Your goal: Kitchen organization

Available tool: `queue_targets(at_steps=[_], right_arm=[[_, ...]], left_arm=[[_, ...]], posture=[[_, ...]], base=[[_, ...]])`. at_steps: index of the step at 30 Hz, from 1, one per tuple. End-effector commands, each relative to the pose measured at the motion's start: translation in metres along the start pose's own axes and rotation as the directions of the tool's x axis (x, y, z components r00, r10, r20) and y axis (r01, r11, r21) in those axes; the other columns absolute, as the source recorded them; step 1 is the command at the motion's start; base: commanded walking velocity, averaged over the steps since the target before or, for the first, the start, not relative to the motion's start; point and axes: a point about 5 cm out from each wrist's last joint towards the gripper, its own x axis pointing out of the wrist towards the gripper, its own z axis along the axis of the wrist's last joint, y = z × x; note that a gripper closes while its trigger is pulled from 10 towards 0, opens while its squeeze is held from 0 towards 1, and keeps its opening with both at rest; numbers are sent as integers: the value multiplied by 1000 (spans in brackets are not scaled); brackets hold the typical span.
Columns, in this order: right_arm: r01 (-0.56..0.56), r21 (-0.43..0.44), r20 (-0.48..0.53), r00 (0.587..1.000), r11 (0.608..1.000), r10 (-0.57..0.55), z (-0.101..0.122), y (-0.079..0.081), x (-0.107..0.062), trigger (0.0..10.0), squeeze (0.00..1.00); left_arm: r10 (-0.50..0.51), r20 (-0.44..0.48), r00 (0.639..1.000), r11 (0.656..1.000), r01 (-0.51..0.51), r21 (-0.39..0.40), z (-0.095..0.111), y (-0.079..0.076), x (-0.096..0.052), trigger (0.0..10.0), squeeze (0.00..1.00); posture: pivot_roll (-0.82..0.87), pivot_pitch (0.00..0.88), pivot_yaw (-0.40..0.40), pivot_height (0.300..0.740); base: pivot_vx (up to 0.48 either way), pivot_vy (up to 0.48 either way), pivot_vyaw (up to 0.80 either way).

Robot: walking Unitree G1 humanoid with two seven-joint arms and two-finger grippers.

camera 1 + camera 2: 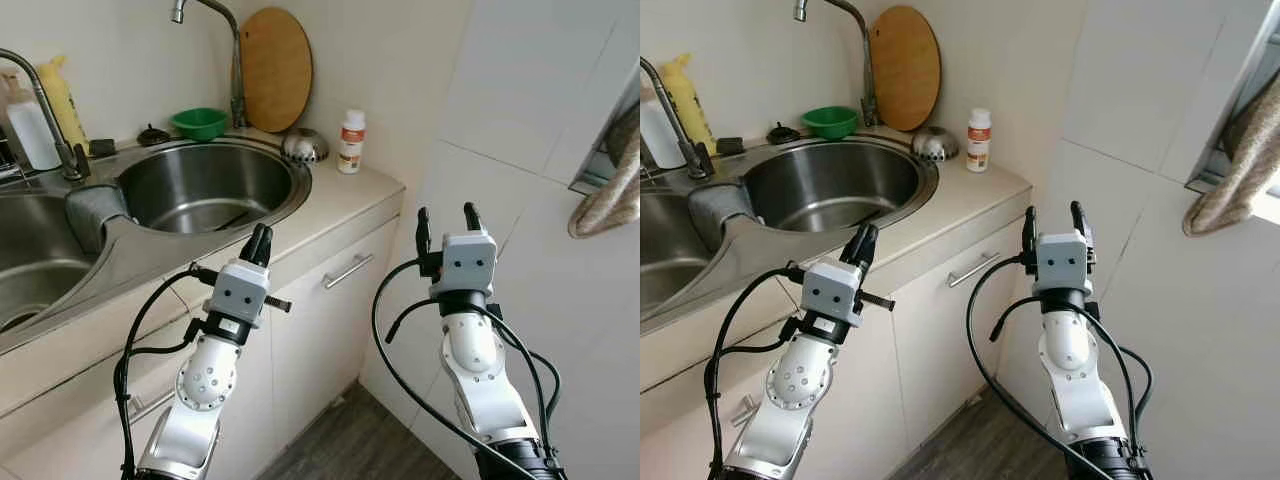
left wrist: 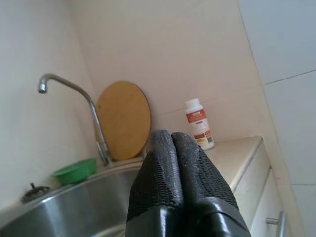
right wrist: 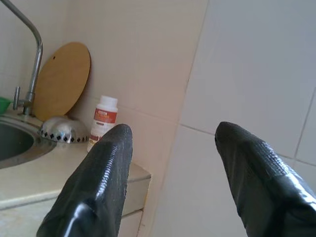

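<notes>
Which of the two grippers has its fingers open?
The right gripper: its two black fingers stand apart with bare wall between them. The left gripper, raised before the sink, has its fingers pressed together.

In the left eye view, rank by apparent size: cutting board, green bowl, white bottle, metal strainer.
1. cutting board
2. green bowl
3. metal strainer and white bottle: too alike to rank.

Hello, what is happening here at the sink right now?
The robot stands before a kitchen counter with both arms raised, and neither holds anything. The left gripper, jaws shut, hovers at the counter's front edge by the round steel sink. The right gripper, jaws open, is off the counter's end, before the tiled wall. A small white bottle with a red label stands untouched near the wall.
</notes>
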Motion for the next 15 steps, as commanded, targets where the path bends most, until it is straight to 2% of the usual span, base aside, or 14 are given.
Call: queue_targets(at_steps=[1, 3, 5, 7, 13, 15], right_arm=[[12, -11, -2, 1000, 1000, -12, -1, -3, 1, 10000, 0], [14, -10, -2, 1000, 1000, -14, -1, -3, 1, 10000, 0], [14, -10, -2, 1000, 1000, -14, -2, -2, 1, 10000, 0], [14, -9, -2, 1000, 1000, -14, -2, -2, 2, 10000, 0], [14, -5, -3, 1000, 1000, -14, -2, -1, 2, 10000, 0], [14, -5, -3, 1000, 1000, -14, -2, -1, 2, 10000, 0]], left_arm=[[-3, -10, 1000, 1000, 3, -18, 0, -1, 2, 10000, 0], [-4, -13, 1000, 999, 4, -36, -1, -1, 2, 10000, 0], [-7, -4, 1000, 1000, 7, -21, 0, 0, 2, 10000, 0], [-3, 24, 1000, 1000, 3, -23, 3, 0, 1, 10000, 0], [-6, 18, 1000, 1000, 7, -13, 3, 0, 1, 10000, 0], [-8, 19, 1000, 1000, 8, -12, 3, 0, 1, 10000, 0]], posture=[[-63, 0, -23, 740], [-61, 0, -23, 740], [-60, 0, -22, 740], [-58, 0, -22, 740], [-56, 0, -22, 740], [-55, 0, -23, 740]], base=[[0, 0, 0], [0, 480, 0], [0, 480, 0], [0, 0, -800], [0, 0, -800], [0, 0, 0]])
